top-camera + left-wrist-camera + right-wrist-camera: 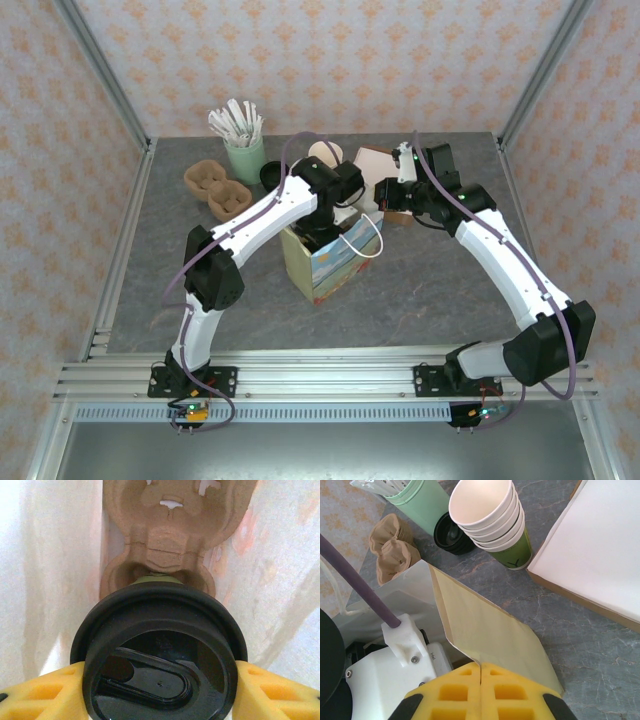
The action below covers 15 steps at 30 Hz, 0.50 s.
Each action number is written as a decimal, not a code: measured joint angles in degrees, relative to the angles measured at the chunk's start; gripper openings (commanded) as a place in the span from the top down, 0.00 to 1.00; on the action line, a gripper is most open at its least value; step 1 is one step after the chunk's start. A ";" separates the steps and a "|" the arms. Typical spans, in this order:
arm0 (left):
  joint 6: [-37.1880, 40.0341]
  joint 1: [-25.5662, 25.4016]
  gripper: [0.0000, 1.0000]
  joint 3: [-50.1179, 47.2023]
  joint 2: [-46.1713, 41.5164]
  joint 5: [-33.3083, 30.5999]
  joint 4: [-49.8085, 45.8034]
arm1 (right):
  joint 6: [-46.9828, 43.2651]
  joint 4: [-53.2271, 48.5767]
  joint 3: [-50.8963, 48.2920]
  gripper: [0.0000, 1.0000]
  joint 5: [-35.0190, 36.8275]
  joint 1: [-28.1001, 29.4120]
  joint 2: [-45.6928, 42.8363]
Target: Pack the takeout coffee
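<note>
Now left claw is clamping the takeout coffee just under its black lid, inside the paper bag, above the pulp carrier. Right claw is pinching the bag's edge. The cup is probably light and crushable, so gripping near the stiff rim suits it.

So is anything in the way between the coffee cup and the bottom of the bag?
Only the cup tray. The left claw holds the small paper cup with the round black plastic lid inside the green and blue paper bag, and the brown cardboard cup tray below it has a hollow that looks empty.
</note>
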 measured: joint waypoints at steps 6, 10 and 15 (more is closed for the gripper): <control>-0.13 0.00 0.44 0.74 -0.68 -0.17 0.02 | 0.00 0.02 0.00 0.97 0.00 0.00 0.02; -0.15 0.00 0.44 1.16 -1.14 -0.22 0.02 | 0.00 0.02 0.00 0.97 0.02 0.00 0.02; -0.11 0.00 0.44 1.14 -1.29 -0.20 0.02 | 0.00 0.02 0.00 0.97 0.00 0.00 0.02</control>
